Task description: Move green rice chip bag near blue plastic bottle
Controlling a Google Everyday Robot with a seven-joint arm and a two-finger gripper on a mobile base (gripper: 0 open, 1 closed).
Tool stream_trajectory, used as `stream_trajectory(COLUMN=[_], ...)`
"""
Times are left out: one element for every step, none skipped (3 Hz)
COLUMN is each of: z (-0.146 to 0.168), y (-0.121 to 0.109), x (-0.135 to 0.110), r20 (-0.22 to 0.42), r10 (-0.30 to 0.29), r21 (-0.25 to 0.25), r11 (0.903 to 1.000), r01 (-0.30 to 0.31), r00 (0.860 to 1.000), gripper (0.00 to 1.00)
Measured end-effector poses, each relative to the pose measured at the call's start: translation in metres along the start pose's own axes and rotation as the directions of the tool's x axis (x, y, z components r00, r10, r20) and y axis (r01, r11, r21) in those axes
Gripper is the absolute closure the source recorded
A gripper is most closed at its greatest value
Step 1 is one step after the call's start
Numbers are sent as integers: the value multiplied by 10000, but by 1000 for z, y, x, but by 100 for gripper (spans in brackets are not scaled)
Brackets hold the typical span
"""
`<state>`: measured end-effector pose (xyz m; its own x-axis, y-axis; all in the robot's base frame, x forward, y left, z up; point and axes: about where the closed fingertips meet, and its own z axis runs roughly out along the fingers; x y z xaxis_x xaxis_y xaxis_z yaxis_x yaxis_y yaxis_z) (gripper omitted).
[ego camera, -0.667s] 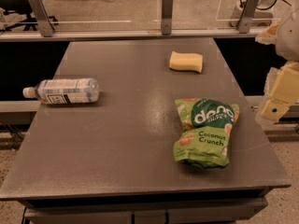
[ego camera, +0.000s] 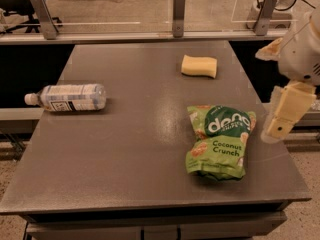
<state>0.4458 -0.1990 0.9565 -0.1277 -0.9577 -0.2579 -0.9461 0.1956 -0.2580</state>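
The green rice chip bag [ego camera: 219,142] lies flat on the right part of the grey table [ego camera: 130,149], its "Coconut Crunch" text facing up. The blue plastic bottle [ego camera: 67,97] lies on its side at the table's left edge, white cap pointing left, far from the bag. My gripper [ego camera: 272,91] hangs at the right edge of the view, above the table's right side and just right of the bag. Its cream fingers [ego camera: 287,109] are spread apart and hold nothing.
A yellow sponge block [ego camera: 199,66] sits at the back right of the table, behind the bag. A rail with metal posts [ego camera: 178,11] runs along the far edge. The table's right edge lies below the gripper.
My gripper has moved a little left and down, closer to the bag. The bag, bottle and sponge have not moved.
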Motion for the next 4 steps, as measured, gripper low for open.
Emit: stream_trajectory(z=[53,84,101,99], y=[17,41,63,63], x=[-15,-27,-31,-32], r20=[1619,2511,3080,3097], r10=[-981,-2304,-3685,-4412], r21=[-646,-829,-702,-444], r11=[9919,9626,9106,8782], r01=[1097,2581,4072,4763], r00=[9819,9401,8771,8423], gripper=[0,0,0,19])
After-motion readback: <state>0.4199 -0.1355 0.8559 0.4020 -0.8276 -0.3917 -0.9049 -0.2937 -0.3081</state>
